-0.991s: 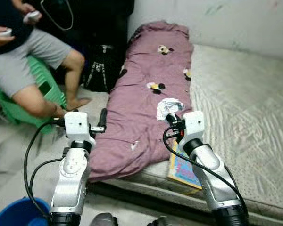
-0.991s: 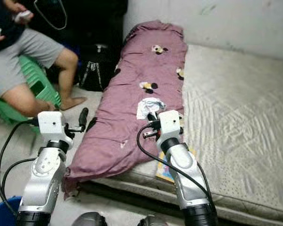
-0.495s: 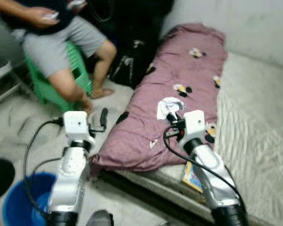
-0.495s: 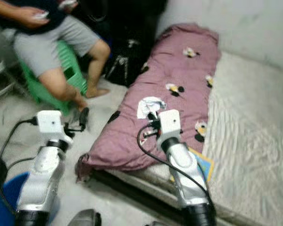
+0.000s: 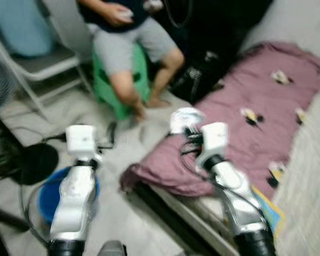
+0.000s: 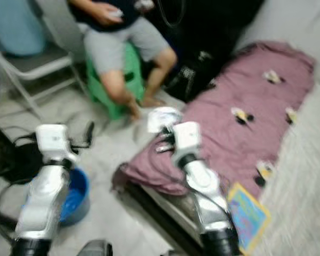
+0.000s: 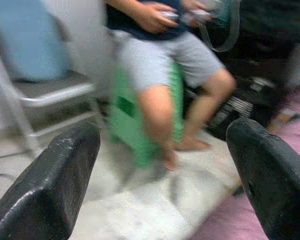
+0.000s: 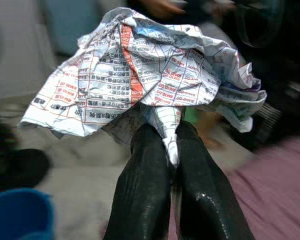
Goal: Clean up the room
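Right gripper: black fingers are pinched together on a crumpled white printed paper sheet; red and black print is legible in the right wrist view, while in the head views the paper is seen as a pale blur held above the edge of the purple quilted blanket. Left gripper: fingers are spread wide, nothing is held between them; a seated person on a green plastic stool is framed between them. A round blue plastic bucket is seen on the grey floor under the left arm. A colourful flat book is lying on the mattress edge. A grey folding chair is seen beside the person.
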### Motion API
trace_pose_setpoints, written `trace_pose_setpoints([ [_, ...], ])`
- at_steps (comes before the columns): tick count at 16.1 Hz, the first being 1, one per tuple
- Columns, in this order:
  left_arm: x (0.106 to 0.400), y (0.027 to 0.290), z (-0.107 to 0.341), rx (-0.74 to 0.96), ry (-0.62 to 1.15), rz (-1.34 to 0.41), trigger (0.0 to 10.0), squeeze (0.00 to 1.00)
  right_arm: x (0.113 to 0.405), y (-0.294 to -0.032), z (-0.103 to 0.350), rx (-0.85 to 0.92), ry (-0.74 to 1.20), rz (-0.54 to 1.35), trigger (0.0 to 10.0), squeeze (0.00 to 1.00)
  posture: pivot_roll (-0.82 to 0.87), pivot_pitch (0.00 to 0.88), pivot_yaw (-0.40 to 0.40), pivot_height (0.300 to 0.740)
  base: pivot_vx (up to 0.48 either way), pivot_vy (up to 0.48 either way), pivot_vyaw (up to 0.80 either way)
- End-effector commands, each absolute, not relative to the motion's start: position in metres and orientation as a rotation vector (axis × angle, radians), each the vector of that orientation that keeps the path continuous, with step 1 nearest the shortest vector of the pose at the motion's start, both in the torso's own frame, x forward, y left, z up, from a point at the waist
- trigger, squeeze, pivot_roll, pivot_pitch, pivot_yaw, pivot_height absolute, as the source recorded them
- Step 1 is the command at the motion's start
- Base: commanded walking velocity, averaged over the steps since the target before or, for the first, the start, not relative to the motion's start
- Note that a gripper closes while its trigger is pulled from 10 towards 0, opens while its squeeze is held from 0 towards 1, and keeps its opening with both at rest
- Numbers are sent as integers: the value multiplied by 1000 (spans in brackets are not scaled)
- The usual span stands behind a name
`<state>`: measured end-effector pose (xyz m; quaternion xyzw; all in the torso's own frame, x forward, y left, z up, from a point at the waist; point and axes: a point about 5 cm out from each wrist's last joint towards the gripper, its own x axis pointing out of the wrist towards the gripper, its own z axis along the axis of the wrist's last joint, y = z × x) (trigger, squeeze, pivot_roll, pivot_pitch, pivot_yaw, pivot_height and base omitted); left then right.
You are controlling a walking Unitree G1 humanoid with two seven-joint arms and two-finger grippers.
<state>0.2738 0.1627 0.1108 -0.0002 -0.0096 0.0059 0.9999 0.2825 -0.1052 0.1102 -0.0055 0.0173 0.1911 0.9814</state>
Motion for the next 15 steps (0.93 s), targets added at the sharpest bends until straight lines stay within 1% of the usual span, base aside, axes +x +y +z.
trace_pose_setpoints([
  [1, 273, 155, 110, -15, -11, 3, 10000, 0, 283, -115, 111, -34, 34, 360, 10000, 0, -14, 25, -73, 740, 0, 0, 800],
  [6, 269, 164, 106, -14, 8, 17, 10000, 0, 283, -115, 110, -32, 33, 357, 10000, 0, -14, 21, -71, 740, 0, 0, 800],
  [8, 269, 162, 106, -47, 26, 11, 10000, 0, 283, -115, 110, -31, 34, 359, 10000, 0, -14, 21, -71, 740, 0, 0, 800],
  [12, 268, 159, 106, -28, 9, -24, 10000, 0, 284, -115, 110, -31, 34, 358, 10000, 0, -9, 18, -72, 740, 0, 0, 800],
  [15, 267, 160, 106, -24, 12, -18, 10000, 0, 283, -115, 110, -31, 35, 357, 10000, 0, -10, 14, -68, 740, 0, 0, 800],
])
